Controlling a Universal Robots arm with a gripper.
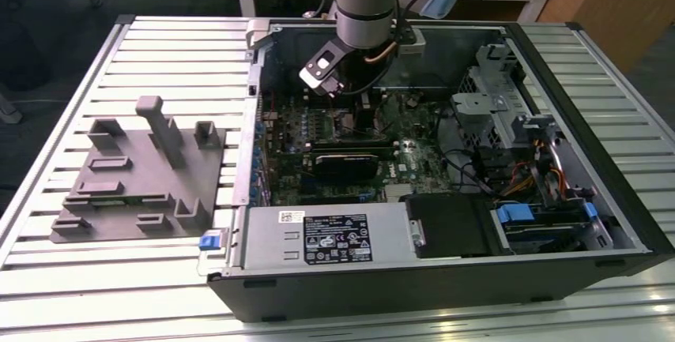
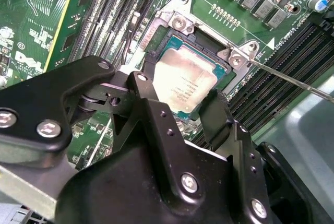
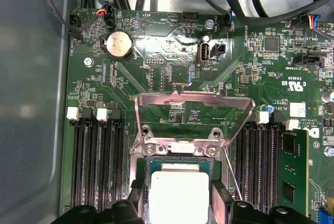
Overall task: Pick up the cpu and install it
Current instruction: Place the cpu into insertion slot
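- Slatted metal table (image 1: pixel 158 50) carries an open PC case (image 1: pixel 422 279) lying on its side; arm (image 1: pixel 364 2) reaches down into it
- gray tray (image 1: pixel 126 192) sits on the table outside the case, well away from the gripper (image 2: pixel 182 85)
- gripper is low over the board (image 3: pixel 172 51), right at the socket (image 2: pixel 206 38)
- cpu (image 2: pixel 185 78) lies flat between the fingers (image 2: pixel 216 112), silver lid up; same in the first wrist view (image 3: pixel 179 195)
- fingers stand at two opposite edges of the chip without squeezing, so I read the gripper as spread around the cpu, not clamped
- cpu is in the socket opening, roughly level with it; can't tell if it's fully seated or just above
- load plate (image 3: pixel 193 114) stands open just beyond the fingertips; lever (image 2: pixel 292 81) is swung out to one side of the gripper; nothing covers the chip
- RAM slots (image 3: pixel 96 166) run along both sides of the gripper, near the fingers but not touching them
- handling, my read: light and rigid, won't flex, needs little clamp force
- smooth metal lid is probably slippery, so an edge grip beats anything on top
- fragile parts are the underside contacts and the socket pins below: hold by the side edges only, keep it flat, no sideways drag across the socket
- risk: any tilt or skew in the fingers and a corner lands first; too much squeeze could pop it out of the grip
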